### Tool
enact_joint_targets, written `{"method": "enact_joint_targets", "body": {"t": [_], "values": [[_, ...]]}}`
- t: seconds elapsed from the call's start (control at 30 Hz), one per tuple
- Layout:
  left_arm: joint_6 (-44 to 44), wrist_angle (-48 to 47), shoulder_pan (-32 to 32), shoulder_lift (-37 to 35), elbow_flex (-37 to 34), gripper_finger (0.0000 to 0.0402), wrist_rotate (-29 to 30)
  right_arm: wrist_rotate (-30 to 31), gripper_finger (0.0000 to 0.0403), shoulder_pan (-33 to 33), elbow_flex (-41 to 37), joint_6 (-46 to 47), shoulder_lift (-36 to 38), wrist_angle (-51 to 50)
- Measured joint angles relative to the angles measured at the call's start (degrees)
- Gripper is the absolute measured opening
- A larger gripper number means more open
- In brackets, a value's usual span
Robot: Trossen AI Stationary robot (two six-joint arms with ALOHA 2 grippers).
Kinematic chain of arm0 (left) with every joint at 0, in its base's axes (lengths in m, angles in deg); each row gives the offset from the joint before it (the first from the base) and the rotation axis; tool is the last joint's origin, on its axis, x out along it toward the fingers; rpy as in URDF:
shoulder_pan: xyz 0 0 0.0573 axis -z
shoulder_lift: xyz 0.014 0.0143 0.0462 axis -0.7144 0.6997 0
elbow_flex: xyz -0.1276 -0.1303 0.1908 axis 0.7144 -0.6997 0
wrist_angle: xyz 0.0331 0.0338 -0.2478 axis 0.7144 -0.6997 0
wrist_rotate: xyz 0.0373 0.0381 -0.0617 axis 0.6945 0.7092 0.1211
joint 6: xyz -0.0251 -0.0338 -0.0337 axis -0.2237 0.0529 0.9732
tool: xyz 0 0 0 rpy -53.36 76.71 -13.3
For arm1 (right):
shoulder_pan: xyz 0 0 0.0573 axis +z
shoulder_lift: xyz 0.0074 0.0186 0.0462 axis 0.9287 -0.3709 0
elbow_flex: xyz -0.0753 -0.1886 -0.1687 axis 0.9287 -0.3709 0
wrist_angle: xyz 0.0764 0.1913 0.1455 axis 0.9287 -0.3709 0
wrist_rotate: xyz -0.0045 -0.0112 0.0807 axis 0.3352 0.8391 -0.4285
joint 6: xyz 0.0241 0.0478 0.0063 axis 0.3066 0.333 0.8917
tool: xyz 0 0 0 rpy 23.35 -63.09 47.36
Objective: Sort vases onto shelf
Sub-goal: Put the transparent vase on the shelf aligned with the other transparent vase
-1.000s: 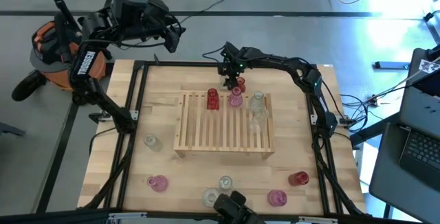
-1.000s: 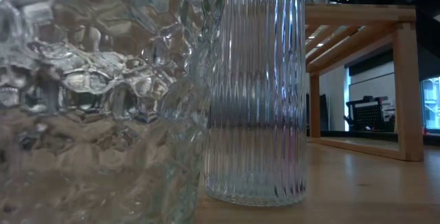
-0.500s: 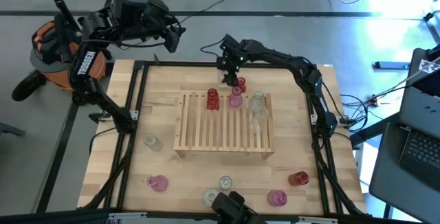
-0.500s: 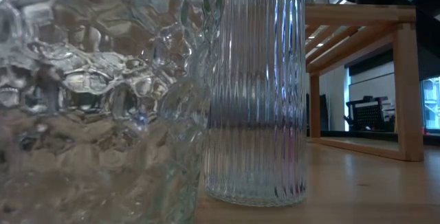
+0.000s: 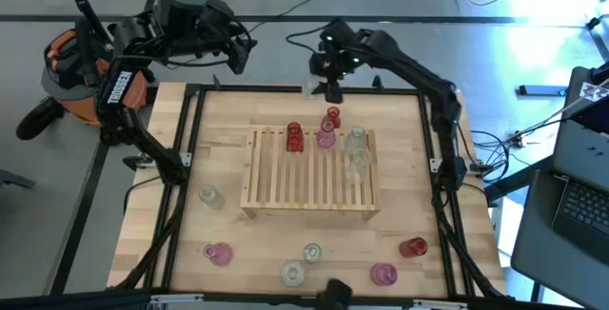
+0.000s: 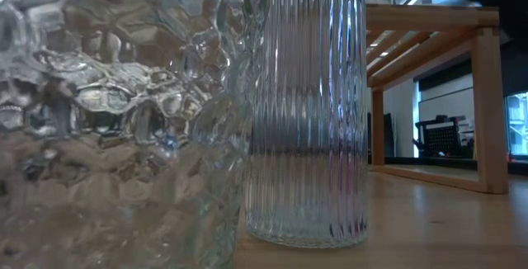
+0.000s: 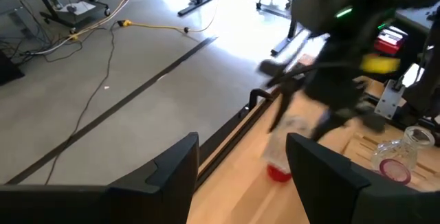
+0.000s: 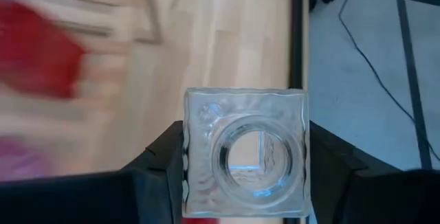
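My right gripper (image 5: 326, 80) hangs high over the table's far edge, shut on a clear square-bodied vase (image 8: 245, 155) with a round mouth. Below it a red vase (image 5: 331, 116) stands just behind the shelf (image 5: 309, 182) of pale slats. On the shelf's far part stand a red vase (image 5: 295, 137), a pink vase (image 5: 326, 138) and two clear vases (image 5: 357, 148). My left gripper (image 7: 240, 183) waits open beyond the table's far left corner, with nothing between its fingers. My right gripper pinches the clear vase between its two fingers, one finger (image 8: 161, 162) on each of two opposite flat sides (image 8: 189, 159) of the square body. The fingers slant down from the right side. The vase is lifted clear, its mouth facing the wrist camera.
Loose vases stand on the table near the front: clear (image 5: 209, 196), pink (image 5: 219, 253), clear (image 5: 312, 251), clear (image 5: 292, 272), pink (image 5: 383, 274), red (image 5: 413, 246). Two clear vases, one hammered (image 6: 107, 120) and one ribbed (image 6: 305, 112), fill the low view.
My right gripper has risen from beside the red vase behind the shelf and drawn back toward the table's far edge, staying shut. The red vase has stayed in place.
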Motion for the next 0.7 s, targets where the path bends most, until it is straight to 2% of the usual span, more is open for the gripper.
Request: {"method": "enact_joint_targets", "body": {"t": [0.2, 0.5, 0.6, 0.7], "values": [[-0.97, -0.22, -0.02, -0.02, -0.02, 0.0212, 0.02, 5.58, 0.0182, 5.0, -0.04, 1.13, 9.14, -2.55], [-1.97, -0.26, -0.02, -0.02, -0.02, 0.0212, 0.02, 14.84, 0.0182, 13.45, -0.02, 13.76, 23.33, -1.33], [-1.99, -0.28, -0.02, -0.02, -0.02, 0.0212, -0.07, 16.26, 0.0182, 18.23, 0.0, 16.79, 27.54, -1.08], [-2.02, -0.29, -0.02, 0.0, -0.02, 0.0212, -2.06, 19.13, 0.0182, 26.72, 0.0, 18.16, 30.18, -0.33]]}}
